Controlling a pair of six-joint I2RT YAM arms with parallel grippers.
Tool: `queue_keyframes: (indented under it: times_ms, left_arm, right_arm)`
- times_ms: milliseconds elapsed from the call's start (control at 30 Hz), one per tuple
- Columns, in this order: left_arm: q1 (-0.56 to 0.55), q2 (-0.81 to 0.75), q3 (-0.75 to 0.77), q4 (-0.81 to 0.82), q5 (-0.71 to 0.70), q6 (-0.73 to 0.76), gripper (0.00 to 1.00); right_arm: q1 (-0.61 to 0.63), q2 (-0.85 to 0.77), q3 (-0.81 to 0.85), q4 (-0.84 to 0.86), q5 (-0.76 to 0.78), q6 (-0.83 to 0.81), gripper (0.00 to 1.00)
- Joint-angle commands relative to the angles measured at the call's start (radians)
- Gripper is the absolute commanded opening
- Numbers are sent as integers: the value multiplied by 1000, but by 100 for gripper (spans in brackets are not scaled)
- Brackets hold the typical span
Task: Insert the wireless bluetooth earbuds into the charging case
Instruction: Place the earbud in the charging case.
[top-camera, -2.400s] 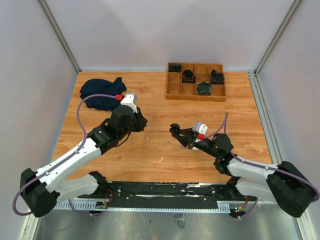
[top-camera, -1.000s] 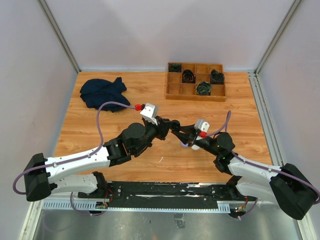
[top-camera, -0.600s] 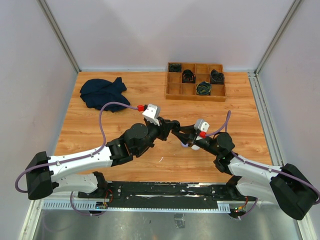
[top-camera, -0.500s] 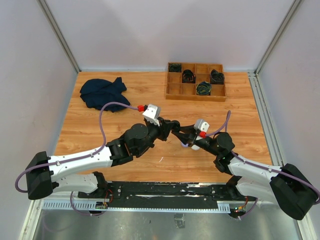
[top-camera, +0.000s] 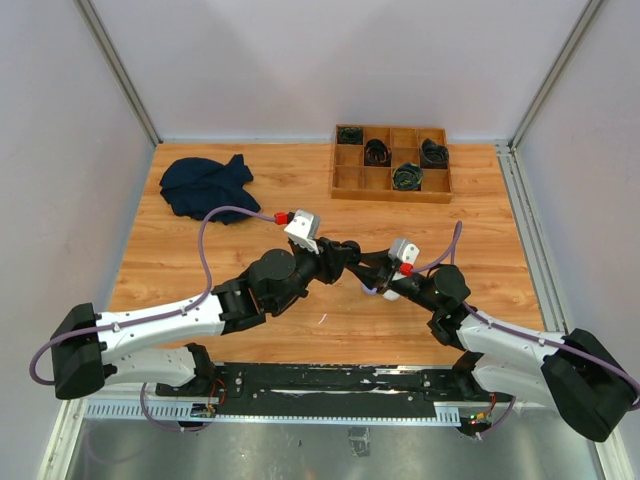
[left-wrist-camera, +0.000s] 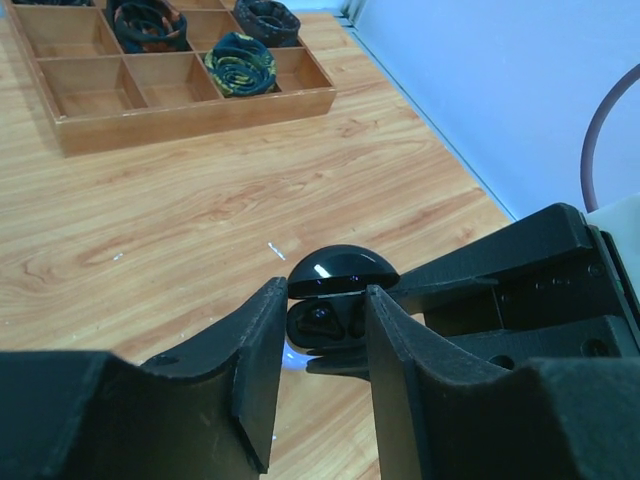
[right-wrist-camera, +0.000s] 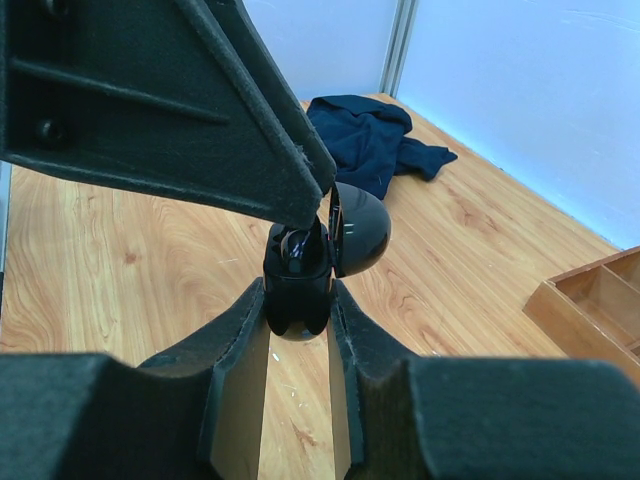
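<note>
Top view from high at the near edge, looking down on the whole table (top-camera: 290, 175), left wrist view close, facing the tray (left-wrist-camera: 200, 118) at upper left, right wrist view facing the cloth (right-wrist-camera: 370, 140), both sharing the case (left-wrist-camera: 335, 272) at centre.

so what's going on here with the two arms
The right gripper is clamped on a small black case in the middle of the table, with its lid flipped open. The left gripper is right at the case's open mouth, fingers apart on either side of it. What's inside the case is at least one black earbud; whether there's a second is too dark to tell.
</note>
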Motion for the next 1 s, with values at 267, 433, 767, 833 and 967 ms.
queue_keyframes:
  times_ms: [267, 433, 767, 833, 967]
  left_arm:
    - [-6, -109, 20, -80, 2, -66, 61]
    - [83, -155, 26, -144, 199, -114, 69]
    - [270, -186, 27, -171, 592, -196, 82]
    - [309, -179, 21, -148, 682, -225, 83]
    - [356, -149, 9, -98, 810, -263, 83]
  right_arm:
    - [-5, -5, 26, 34, -6, 14, 4]
    - [-10, 11, 47, 35, -61, 40, 4]
    - [-24, 42, 107, 18, -192, 113, 5]
    - [-26, 48, 124, 14, -215, 125, 5]
    - [-29, 72, 150, 14, -262, 156, 5]
